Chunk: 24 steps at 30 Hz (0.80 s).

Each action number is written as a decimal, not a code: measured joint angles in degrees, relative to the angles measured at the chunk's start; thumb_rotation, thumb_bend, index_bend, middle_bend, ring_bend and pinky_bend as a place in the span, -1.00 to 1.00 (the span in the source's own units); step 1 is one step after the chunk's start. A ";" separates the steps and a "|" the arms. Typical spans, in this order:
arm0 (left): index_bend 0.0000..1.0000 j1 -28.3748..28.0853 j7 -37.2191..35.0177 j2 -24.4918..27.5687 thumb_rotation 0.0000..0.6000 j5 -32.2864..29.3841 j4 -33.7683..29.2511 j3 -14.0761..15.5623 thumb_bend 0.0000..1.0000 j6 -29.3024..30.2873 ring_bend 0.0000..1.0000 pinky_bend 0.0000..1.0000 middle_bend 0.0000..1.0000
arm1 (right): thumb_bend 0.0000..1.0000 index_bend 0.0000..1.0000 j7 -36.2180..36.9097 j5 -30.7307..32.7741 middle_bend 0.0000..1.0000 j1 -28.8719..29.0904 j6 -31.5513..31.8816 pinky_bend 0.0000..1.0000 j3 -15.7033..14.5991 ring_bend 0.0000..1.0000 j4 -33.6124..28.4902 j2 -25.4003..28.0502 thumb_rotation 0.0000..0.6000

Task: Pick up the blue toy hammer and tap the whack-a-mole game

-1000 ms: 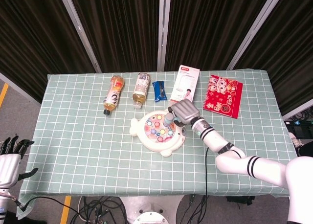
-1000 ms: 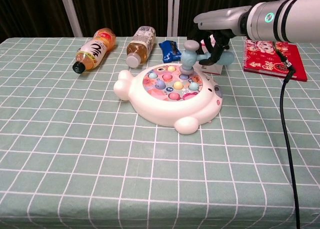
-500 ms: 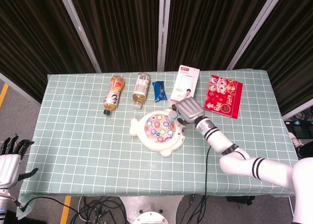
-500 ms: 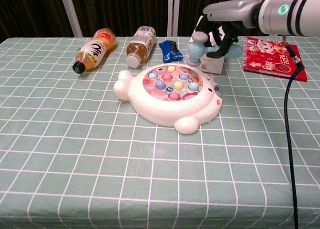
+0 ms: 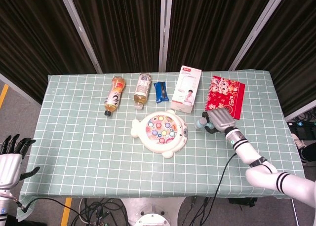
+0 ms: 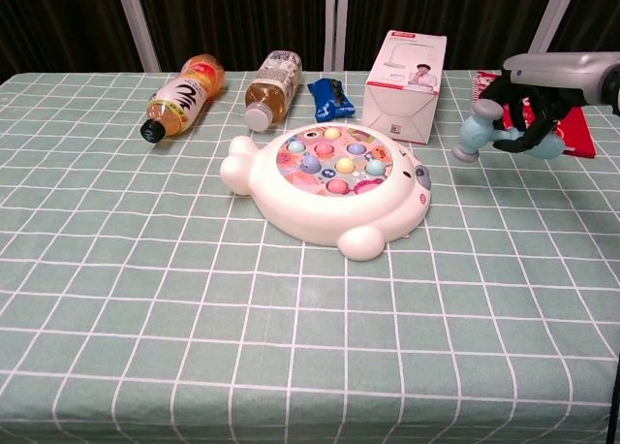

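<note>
The right robot hand [image 6: 518, 114], gripping the blue plastic toy hammer [image 6: 477, 137], has swung rightward; the white round whack-a-mole game [image 6: 329, 180] now lies to its left, hammer head pointing that way.

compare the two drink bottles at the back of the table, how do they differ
The left bottle has an orange and yellow label and a dark cap; the right bottle has a pale label and a white cap. The left bottle lies slanted, the right bottle nearly straight. Both lie on their sides, caps toward the robot, holding amber drink.
</note>
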 measured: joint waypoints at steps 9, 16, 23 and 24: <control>-0.55 0.20 0.07 0.18 1.00 -0.24 -0.37 0.21 -1.00 -0.14 -0.89 -0.91 -0.63 | -0.22 -0.06 5.78 -6.62 -0.01 -2.57 0.27 0.00 -0.64 -0.21 8.16 -5.82 1.00; -0.55 0.14 -0.20 0.12 1.00 -0.17 -0.20 0.29 -1.00 -0.33 -0.89 -0.91 -0.63 | -0.44 -0.26 7.38 -8.79 -0.17 -3.89 1.29 -0.12 -0.30 -0.36 8.88 -6.64 1.00; -0.55 -0.05 -0.41 0.05 1.00 -0.28 0.05 0.29 -1.00 -0.77 -0.89 -0.91 -0.63 | -0.58 -0.35 7.42 -9.77 -0.23 -4.73 1.88 -0.17 0.02 -0.39 7.75 -6.27 1.00; -0.55 -0.07 -0.42 0.08 1.00 -0.30 0.07 0.26 -1.00 -0.78 -0.89 -0.91 -0.63 | -0.59 -0.35 7.32 -9.93 -0.24 -4.88 2.00 -0.17 0.03 -0.39 7.44 -6.15 1.00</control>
